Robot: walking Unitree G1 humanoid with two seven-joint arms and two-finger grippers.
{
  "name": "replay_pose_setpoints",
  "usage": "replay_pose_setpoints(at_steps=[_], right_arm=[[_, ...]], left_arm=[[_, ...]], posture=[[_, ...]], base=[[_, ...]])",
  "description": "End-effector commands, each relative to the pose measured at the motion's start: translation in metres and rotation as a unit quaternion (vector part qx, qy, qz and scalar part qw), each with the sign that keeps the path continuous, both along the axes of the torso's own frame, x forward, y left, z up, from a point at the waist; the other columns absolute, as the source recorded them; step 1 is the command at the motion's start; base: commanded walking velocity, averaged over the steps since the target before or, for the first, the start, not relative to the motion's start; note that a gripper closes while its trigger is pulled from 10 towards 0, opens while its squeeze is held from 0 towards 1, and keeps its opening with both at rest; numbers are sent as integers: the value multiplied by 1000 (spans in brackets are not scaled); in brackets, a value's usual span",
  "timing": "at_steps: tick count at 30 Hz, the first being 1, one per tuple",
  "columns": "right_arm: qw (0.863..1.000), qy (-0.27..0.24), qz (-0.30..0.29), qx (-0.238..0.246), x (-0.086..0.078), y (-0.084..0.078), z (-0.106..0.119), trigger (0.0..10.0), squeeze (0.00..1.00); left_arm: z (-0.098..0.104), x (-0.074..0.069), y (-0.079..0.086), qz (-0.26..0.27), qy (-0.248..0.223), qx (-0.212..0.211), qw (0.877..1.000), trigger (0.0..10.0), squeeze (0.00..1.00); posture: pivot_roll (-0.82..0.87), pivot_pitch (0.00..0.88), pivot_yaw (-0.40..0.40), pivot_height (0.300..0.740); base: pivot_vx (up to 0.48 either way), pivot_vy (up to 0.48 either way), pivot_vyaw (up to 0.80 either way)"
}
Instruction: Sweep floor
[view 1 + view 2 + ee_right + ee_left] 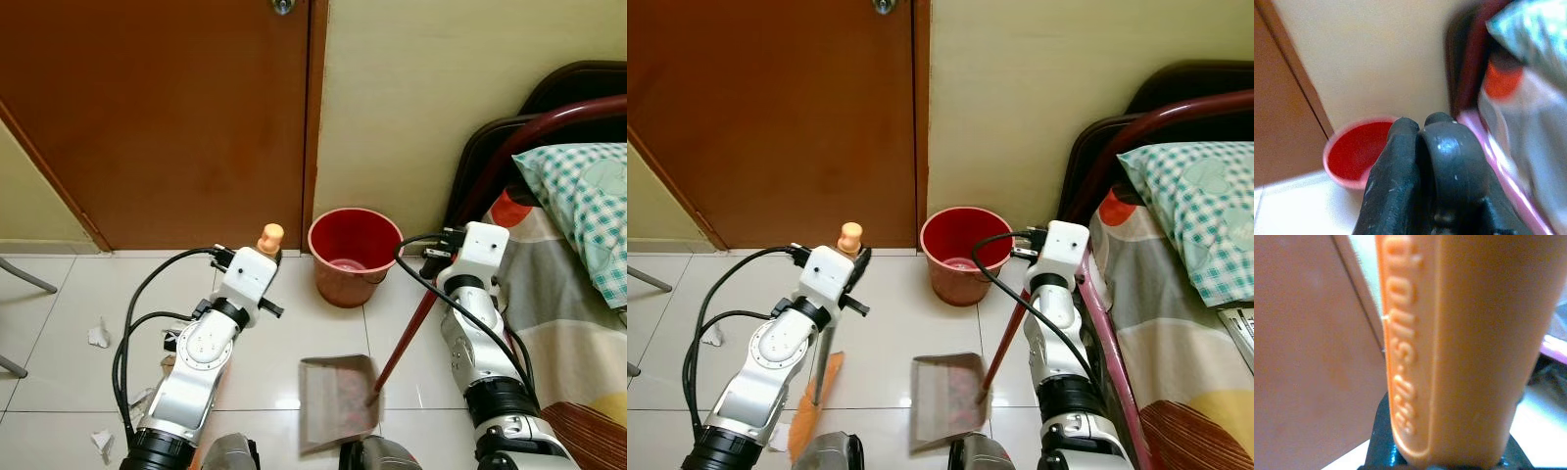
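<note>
The orange broom (pixel 813 397) stands at lower left of the frame, its handle gripped by the left claw (pixel 1449 450). The dustpan (pixel 945 397) lies on the tiled floor (pixel 892 323) at lower centre, its red stick held by the right claw (pixel 1422 161), whose fingers are closed around its handle. A red bucket (pixel 965 250) sits by the wall, crumpled paper (pixel 99 335) at left.

The orange broom handle (pixel 1464 347) bears raised lettering, too blurred to read.

Glossy floor tiles (pixel 59 323); plastic bucket (pixel 353 257).
</note>
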State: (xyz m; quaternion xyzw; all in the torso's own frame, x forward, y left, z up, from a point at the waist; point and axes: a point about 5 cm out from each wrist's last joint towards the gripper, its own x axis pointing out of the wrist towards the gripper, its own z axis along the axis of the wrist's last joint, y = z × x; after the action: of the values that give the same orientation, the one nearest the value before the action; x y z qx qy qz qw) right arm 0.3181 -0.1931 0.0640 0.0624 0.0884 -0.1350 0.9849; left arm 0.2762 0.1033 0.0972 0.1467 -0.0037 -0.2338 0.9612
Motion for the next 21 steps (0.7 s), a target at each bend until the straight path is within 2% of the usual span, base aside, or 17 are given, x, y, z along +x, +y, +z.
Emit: replay_pose_setpoints(at_steps=[1, 2, 6, 12, 15, 17, 19, 20, 21], right_arm=[[998, 60, -6, -5, -4, -3, -13, 10000, 0], [998, 60, -6, -5, -4, -3, -13, 10000, 0], [991, 114, 43, -47, -9, 2, -22, 10000, 0], [988, 144, 49, -29, -17, 2, -29, 10000, 0], [997, 76, 23, -13, -8, 4, -9, 10000, 0], [998, 56, 17, -12, -5, 4, -3, 10000, 0], [998, 26, 22, -48, 0, 4, 8, 10000, 0], [997, -6, 16, -69, 5, 2, 20, 10000, 0], [997, -6, 16, -69, 5, 2, 20, 10000, 0]], left_arm=[[4, 0, -8, -24, 5, -15, 1000, 10000, 0], [4, 0, -8, -24, 5, -15, 1000, 10000, 0], [9, -4, -19, -60, 7, -34, 998, 10000, 0], [17, -6, -26, -82, 13, -77, 994, 10000, 0], [30, -5, -27, -93, -6, -75, 993, 10000, 0], [33, -5, -28, -95, -9, -78, 992, 10000, 0], [38, -4, -29, -99, -16, -79, 992, 10000, 0], [44, -4, -29, -104, -21, -81, 991, 10000, 0], [44, -4, -29, -104, -21, -81, 991, 10000, 0]], posture=[[15, 41, -29, 740], [15, 41, -29, 740], [13, 43, -23, 740], [12, 46, -15, 740], [12, 46, -15, 740], [12, 46, -15, 740], [12, 46, -15, 740], [15, 49, -12, 740], [15, 49, -12, 740]], base=[[0, 0, 0], [0, 0, 0], [0, 0, 0], [0, 0, 0], [0, 0, 0], [0, 0, 0], [0, 0, 0], [0, 0, 0], [0, 0, 0]])
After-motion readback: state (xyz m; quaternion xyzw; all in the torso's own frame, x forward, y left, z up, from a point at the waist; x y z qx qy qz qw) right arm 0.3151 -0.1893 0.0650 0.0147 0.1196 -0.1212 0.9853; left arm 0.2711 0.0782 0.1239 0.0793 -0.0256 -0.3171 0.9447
